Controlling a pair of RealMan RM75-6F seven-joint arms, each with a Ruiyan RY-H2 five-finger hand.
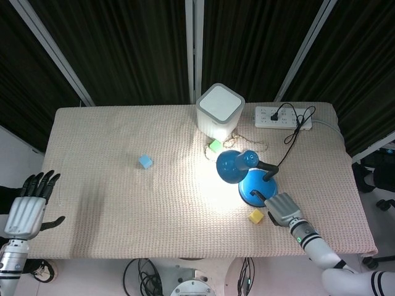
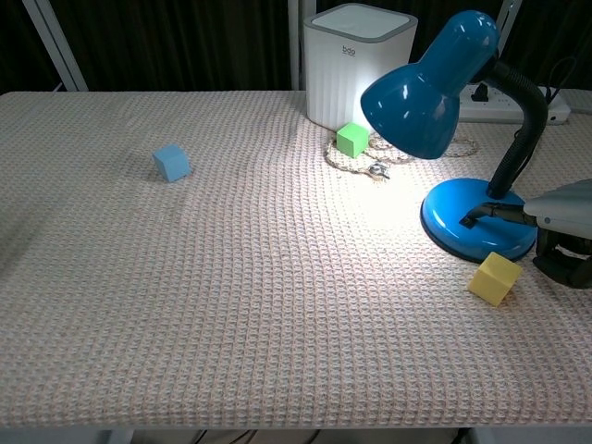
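Reaching onto the round base of the blue desk lamp (image 1: 257, 187) with the right hand (image 1: 282, 209), one dark fingertip (image 2: 474, 219) extended and pressing or touching the top of that base where a small switch appears to sit, the rest of the fingers curled in and holding nothing, likely so that a single finger can work the button alone. Shining down from the lamp's tilted shade onto the woven tablecloth (image 1: 123, 197) just left of the base, lighting a bright patch there. Lying just in front of the base, beside the right hand, a yellow cube (image 2: 494, 277), apart from the fingers. Sitting behind the shade, on a coil of cord (image 2: 370, 157), a green cube (image 2: 351, 140), with a white box-shaped bin (image 2: 359, 65) just beyond it. Running from the lamp back to a white power strip (image 1: 283, 117) behind the base. Resting well left of the lamp, a light-blue cube (image 2: 171, 162). Hanging far left of the lamp, off the table's edge, the left hand (image 1: 28, 206), fingers straight and spread, gripping nothing.
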